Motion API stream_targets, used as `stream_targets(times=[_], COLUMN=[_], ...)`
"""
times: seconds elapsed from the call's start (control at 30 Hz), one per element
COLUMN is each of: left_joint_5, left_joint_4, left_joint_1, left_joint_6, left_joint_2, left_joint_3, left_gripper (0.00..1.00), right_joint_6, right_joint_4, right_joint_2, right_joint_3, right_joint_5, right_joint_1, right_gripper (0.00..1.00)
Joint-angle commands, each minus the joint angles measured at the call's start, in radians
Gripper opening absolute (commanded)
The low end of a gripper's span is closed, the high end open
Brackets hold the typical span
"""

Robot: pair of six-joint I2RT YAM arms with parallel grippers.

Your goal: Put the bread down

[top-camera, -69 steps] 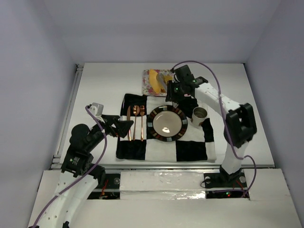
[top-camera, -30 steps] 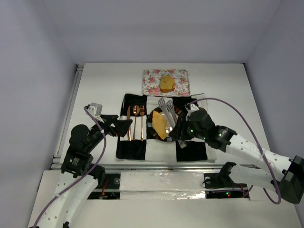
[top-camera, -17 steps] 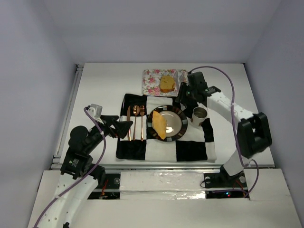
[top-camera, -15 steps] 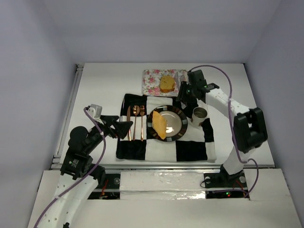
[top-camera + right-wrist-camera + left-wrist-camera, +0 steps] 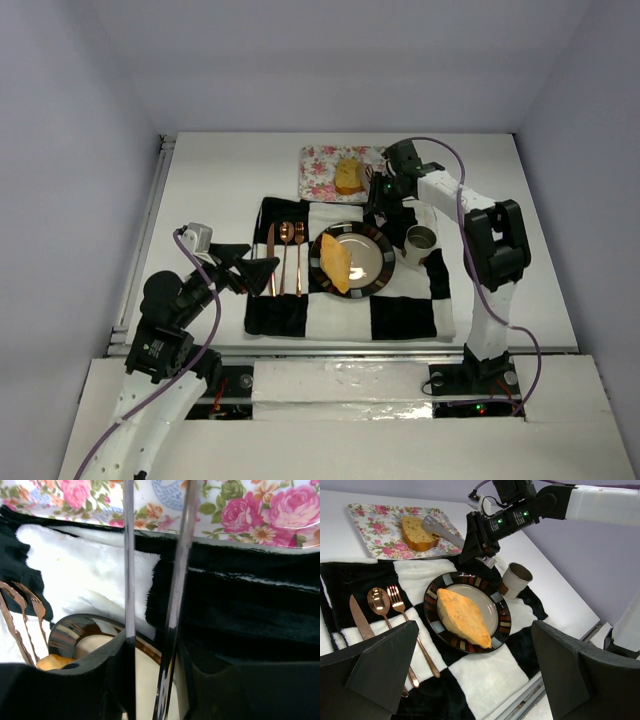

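The elongated yellow bread (image 5: 337, 266) (image 5: 464, 617) lies on the round striped plate (image 5: 385, 262). The squarer toasted bread (image 5: 349, 176) (image 5: 417, 533) sits on the floral tray (image 5: 318, 172). My right gripper (image 5: 385, 195) (image 5: 150, 680) is shut on metal tongs (image 5: 442, 531) (image 5: 129, 580), whose tips reach that toasted piece on the tray. Whether the tongs pinch it I cannot tell. My left gripper (image 5: 262, 268) (image 5: 475, 680) hovers open and empty over the left side of the checkered mat (image 5: 400, 315).
A copper knife, spoon and fork (image 5: 285, 255) lie left of the plate on the mat. A small cup (image 5: 421, 241) (image 5: 516, 579) stands right of the plate, close under the right arm. White walls enclose the table.
The right arm left the elongated bread on the plate, swung back to the tray, and the tongs now reach the toasted piece. The left arm has barely moved.
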Motion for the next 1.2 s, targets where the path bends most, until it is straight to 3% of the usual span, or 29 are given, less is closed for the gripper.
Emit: stream_targets(times=[0.0, 0.13, 0.2, 0.5, 0.77, 0.87, 0.97, 1.17], left_joint_5=[0.005, 0.004, 0.004, -0.005, -0.013, -0.013, -0.018, -0.025], left_joint_4=[0.058, 0.057, 0.057, 0.054, 0.052, 0.052, 0.051, 0.049], left_joint_1=[-0.003, -0.003, -0.003, -0.003, -0.003, -0.003, -0.003, -0.003], left_joint_6=[0.003, 0.002, 0.003, 0.000, -0.001, 0.000, 0.000, -0.003], left_joint_2=[-0.006, -0.003, 0.002, 0.010, 0.019, 0.022, 0.023, 0.022], left_joint_3=[-0.004, -0.003, -0.003, -0.003, -0.003, -0.003, -0.001, -0.003], left_gripper=[0.97, 0.97, 0.97, 0.97, 0.96, 0.96, 0.96, 0.96], right_joint_6=[-0.016, -0.007, 0.000, 0.046, 0.204, 0.308, 0.417, 0.502], right_joint_4=[0.024, 0.056, 0.081, 0.138, 0.113, 0.060, 0.035, -0.011], right_joint_2=[0.007, -0.022, -0.080, -0.465, -1.038, -1.218, -1.347, -1.438], right_joint_3=[0.039, 0.006, -0.028, -0.289, -0.781, -0.882, -0.976, -1.080], right_joint_5=[-0.082, -0.086, -0.076, -0.085, -0.005, 0.027, 0.032, 0.038], right_joint_1=[-0.005, -0.005, -0.005, 0.015, 0.145, 0.231, 0.291, 0.300], right_gripper=[0.38, 0.21, 0.16, 0.15, 0.14, 0.14, 0.14, 0.15])
